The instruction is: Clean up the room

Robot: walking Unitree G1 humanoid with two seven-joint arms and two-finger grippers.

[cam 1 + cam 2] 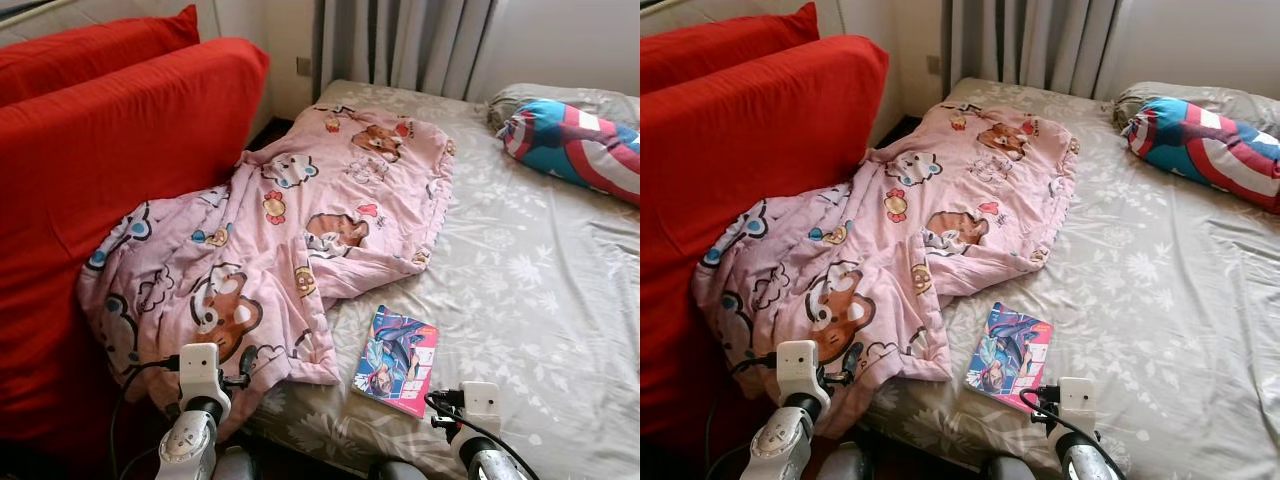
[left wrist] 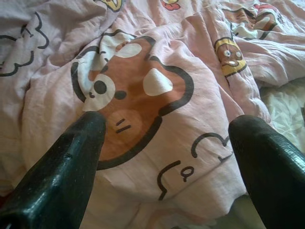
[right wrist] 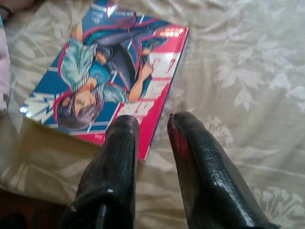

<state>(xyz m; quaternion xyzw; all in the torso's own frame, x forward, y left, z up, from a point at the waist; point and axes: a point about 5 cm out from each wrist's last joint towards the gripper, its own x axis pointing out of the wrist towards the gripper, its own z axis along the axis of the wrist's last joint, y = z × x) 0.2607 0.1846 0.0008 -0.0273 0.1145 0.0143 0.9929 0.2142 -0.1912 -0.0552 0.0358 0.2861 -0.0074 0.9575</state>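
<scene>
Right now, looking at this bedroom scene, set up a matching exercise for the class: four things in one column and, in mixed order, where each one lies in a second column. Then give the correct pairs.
Things:
1. pink cartoon blanket
2. comic book
3. striped pillow
4. red sofa

Places:
A. at the far right of the bed, near its head
B. flat on the bed sheet, just ahead of the right claw
C. along the bed's left side
D. draped from the sofa onto the bed, under the open left claw

Pairs: 1-D, 2-B, 3-A, 4-C

Left claw (image 2: 164, 129) spread wide, right claw (image 3: 152, 126) narrowly parted
</scene>
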